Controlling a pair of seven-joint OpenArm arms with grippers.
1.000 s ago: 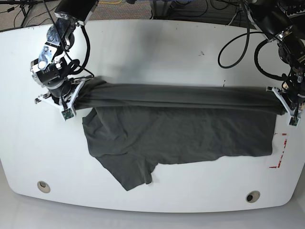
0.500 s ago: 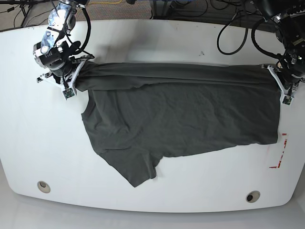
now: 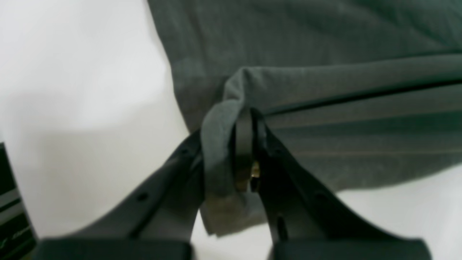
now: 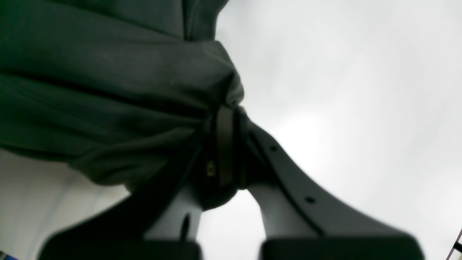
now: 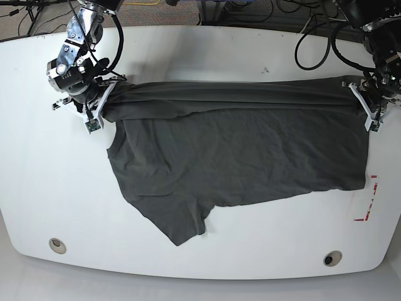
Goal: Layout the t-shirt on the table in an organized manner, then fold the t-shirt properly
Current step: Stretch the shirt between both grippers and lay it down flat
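From the left wrist camera, the left gripper (image 3: 249, 144) has its jaws pinched tight on a bunched corner of the t-shirt (image 3: 325, 94). The grey cloth wraps over one jaw and hangs a little below it. The white bench (image 3: 79, 108) shows under and beside the cloth.

From the right wrist camera, the right gripper (image 4: 225, 144) also has its jaws clamped on a thick bunch of the t-shirt (image 4: 108, 90). The cloth spreads away to one side, with the bench (image 4: 343, 90) on the other side.

From the base camera, the t-shirt (image 5: 238, 150) lies spread across the middle of the bench (image 5: 207, 50). Its far edge is folded into long ridges between the two arms. The right gripper (image 5: 94, 103) holds one end and the left gripper (image 5: 366, 103) holds the other. One sleeve (image 5: 178, 219) points to the near edge. A red mark (image 5: 369, 204) sits just beside the shirt. Two round holes (image 5: 57, 245) are near the front edge.
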